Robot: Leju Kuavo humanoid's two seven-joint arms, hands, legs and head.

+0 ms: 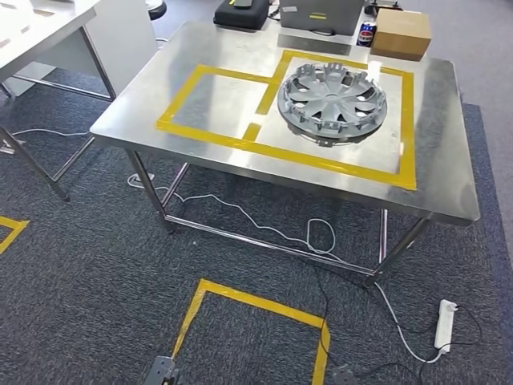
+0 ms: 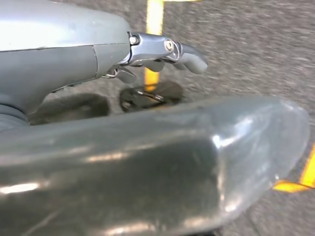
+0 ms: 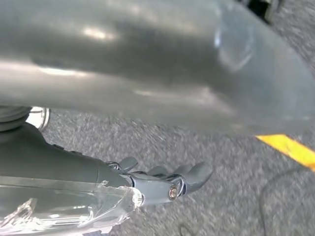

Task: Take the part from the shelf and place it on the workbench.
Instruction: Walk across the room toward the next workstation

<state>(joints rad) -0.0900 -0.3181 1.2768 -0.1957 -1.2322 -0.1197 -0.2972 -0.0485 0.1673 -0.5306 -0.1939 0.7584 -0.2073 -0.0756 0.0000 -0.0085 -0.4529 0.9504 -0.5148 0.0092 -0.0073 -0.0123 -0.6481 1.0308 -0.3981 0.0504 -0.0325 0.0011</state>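
The part, a silver hubcap [image 1: 332, 99], lies flat on the steel workbench [image 1: 199, 48], inside the right-hand yellow tape frame [image 1: 409, 128]. Nothing touches it. My left hand [image 2: 148, 128] hangs over the grey carpet; its fingers [image 2: 174, 51] stretch out straight, apart from the thumb, and hold nothing. My right hand [image 3: 148, 88] hangs over the carpet in the same way, with its fingers [image 3: 178, 179] extended and nothing in them.
At the bench's far edge stand a cardboard box [image 1: 401, 32], a drink can [image 1: 365, 34] and a black case [image 1: 240, 13]. A white table [image 1: 36, 24] is at the left. On the floor lie cables, a power strip [image 1: 445, 323] and a yellow tape square [image 1: 254, 301].
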